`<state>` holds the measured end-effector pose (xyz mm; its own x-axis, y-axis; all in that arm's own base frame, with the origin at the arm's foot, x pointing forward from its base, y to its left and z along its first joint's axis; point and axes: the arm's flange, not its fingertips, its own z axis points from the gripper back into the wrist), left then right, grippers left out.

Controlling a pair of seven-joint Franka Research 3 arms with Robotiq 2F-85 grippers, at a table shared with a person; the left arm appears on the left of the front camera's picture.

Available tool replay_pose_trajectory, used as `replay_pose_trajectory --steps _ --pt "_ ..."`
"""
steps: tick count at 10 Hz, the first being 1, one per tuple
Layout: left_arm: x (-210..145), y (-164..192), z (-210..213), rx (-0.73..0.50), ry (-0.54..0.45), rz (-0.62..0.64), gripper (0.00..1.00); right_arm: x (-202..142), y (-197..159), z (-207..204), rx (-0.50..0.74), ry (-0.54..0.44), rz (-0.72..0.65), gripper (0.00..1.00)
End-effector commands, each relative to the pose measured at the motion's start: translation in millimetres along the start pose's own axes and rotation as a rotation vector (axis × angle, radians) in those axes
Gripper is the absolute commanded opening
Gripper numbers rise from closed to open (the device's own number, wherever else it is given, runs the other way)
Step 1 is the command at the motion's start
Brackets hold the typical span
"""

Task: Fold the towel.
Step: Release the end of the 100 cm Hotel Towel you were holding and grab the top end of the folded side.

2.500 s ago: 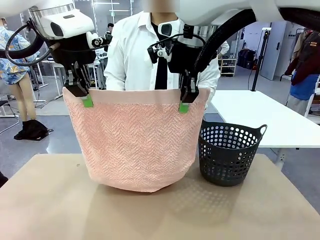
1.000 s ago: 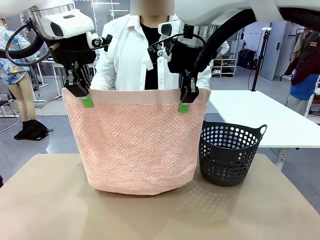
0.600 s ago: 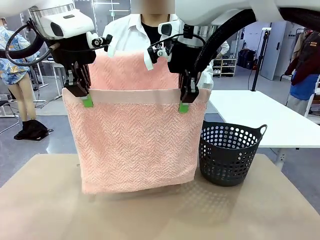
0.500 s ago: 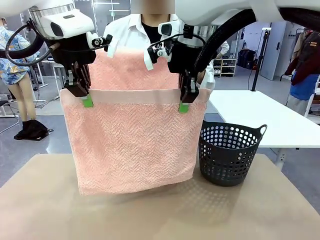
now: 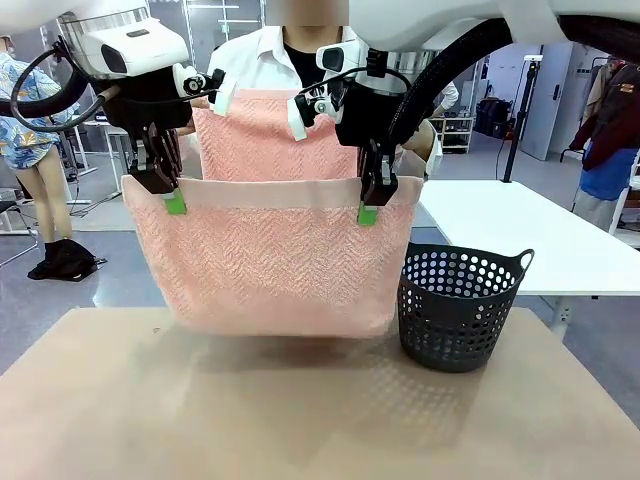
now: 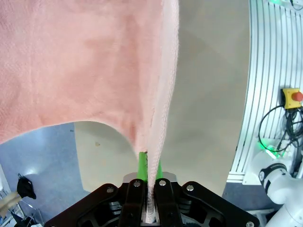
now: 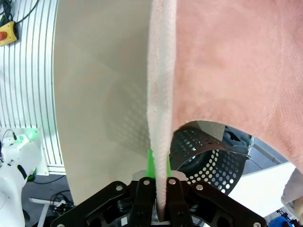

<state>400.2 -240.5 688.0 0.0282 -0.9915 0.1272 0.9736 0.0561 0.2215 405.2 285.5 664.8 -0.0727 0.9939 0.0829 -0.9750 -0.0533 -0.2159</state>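
While the left end effector [image 5: 172, 197] and right end effector [image 5: 368, 208] clamp the towel [image 5: 270, 265] at nine and three o'clock, a person [image 5: 262, 48] (behind) holds its other end higher.

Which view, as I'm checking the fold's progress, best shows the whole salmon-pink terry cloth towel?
The front view: the salmon-pink terry cloth towel hangs full-width between the left end effector and right end effector, its far half raised behind. Each wrist view shows one pinched corner and cloth hanging away.
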Motion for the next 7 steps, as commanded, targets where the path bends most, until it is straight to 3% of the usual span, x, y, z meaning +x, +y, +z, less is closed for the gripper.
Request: replay_pose_trajectory --steps 1,7 --pt "-0.2 -0.5 1.0 0.001 0.0 -0.001 0.0 0.1 0.2 0.6 -0.006 0.008 0.009 0.0" --pt "-0.2 -0.5 1.0 0.001 0.0 -0.001 0.0 0.1 0.2 0.6 -0.006 0.008 0.009 0.0"
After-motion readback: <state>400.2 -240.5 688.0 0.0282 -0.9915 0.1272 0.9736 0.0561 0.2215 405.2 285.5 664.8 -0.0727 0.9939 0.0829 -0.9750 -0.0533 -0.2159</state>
